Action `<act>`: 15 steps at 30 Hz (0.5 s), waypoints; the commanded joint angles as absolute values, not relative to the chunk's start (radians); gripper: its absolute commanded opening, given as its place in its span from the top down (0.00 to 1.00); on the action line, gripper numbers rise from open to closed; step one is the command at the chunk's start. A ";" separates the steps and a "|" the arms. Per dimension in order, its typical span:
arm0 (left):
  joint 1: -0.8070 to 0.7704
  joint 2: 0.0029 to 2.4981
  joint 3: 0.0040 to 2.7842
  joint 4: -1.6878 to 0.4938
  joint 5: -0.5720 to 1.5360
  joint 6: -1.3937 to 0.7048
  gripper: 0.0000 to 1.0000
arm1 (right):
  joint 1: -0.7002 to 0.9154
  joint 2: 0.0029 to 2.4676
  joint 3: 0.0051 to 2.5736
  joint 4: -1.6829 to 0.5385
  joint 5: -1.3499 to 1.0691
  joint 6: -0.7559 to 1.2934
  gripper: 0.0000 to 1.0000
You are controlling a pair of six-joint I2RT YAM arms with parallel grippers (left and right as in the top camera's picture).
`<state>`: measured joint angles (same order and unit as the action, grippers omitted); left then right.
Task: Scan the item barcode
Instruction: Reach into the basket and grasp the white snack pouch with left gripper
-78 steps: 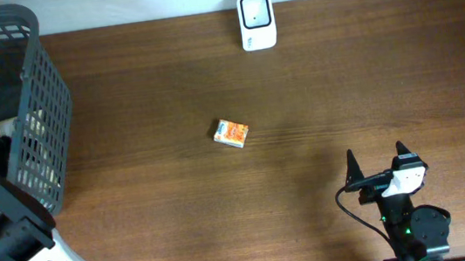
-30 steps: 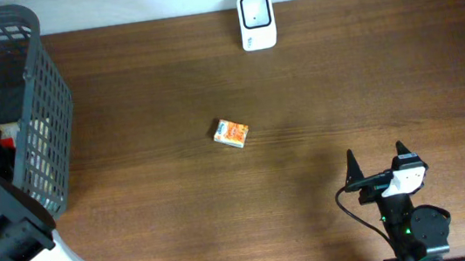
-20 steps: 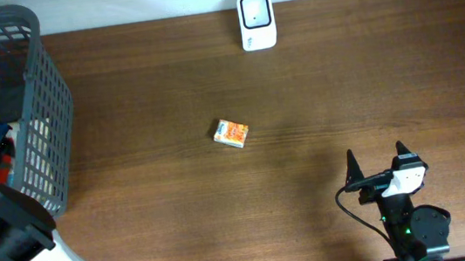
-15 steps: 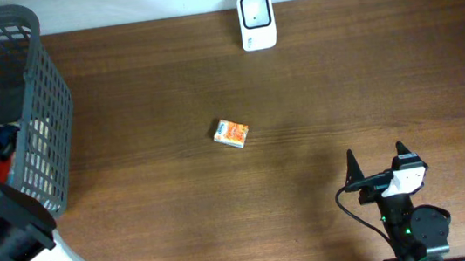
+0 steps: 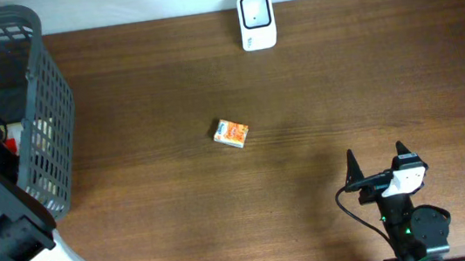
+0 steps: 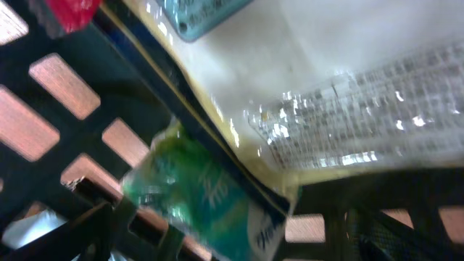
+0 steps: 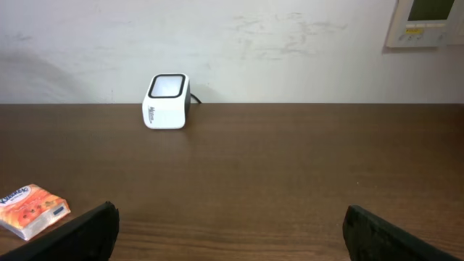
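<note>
Right gripper (image 7: 230,212) wide open, empty, well above tabletop (image 7: 290,167). Left gripper down in basket (image 5: 42,117), wide open. Orange box (image 5: 232,133) lies mid-tabletop, well apart from scanner (image 5: 255,9). Advice: grasp box by sides, keep barcode face uncovered, present squarely to scanner window.

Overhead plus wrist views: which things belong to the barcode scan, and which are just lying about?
Job:
scanner
basket, holding the green packet and white packet
orange box, likely an item too

Lying about:
wall panel, seen only from the right wrist
</note>
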<state>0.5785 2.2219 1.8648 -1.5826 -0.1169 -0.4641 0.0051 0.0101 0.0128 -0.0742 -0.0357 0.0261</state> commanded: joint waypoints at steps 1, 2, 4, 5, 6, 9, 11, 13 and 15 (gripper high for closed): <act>0.572 2.230 1.792 -1.560 -0.139 -0.455 0.01 | -0.001 0.004 0.006 -0.076 -0.038 0.030 0.02; 0.572 2.230 1.784 -1.550 -0.138 -0.455 0.01 | -0.001 0.004 0.006 -0.076 -0.038 0.030 0.01; 0.572 2.230 1.774 -1.536 -0.135 -0.455 0.01 | -0.001 0.004 0.006 -0.076 -0.038 0.030 0.02; 0.572 2.230 1.771 -1.530 -0.136 -0.455 0.01 | -0.001 0.004 0.006 -0.076 -0.038 0.030 0.02; 0.572 2.230 1.771 -1.527 -0.136 -0.455 0.04 | -0.001 0.004 0.006 -0.076 -0.038 0.030 0.02; 0.572 2.230 1.771 -1.515 -0.136 -0.455 0.44 | -0.001 0.004 0.006 -0.076 -0.038 0.030 0.02; 0.572 2.230 1.771 -1.501 -0.136 -0.454 0.62 | -0.001 0.004 0.006 -0.076 -0.038 0.030 0.01; 0.572 2.230 1.771 -1.494 -0.136 -0.454 1.00 | -0.001 0.004 0.006 -0.076 -0.038 0.030 0.02; 0.572 2.230 1.771 -1.492 -0.136 -0.454 1.00 | -0.001 0.004 0.006 -0.076 -0.038 0.030 0.01</act>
<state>0.5781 2.2208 1.7851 -1.5093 -0.1837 -0.4629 0.0051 0.0101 0.0128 -0.0742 -0.0357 0.0261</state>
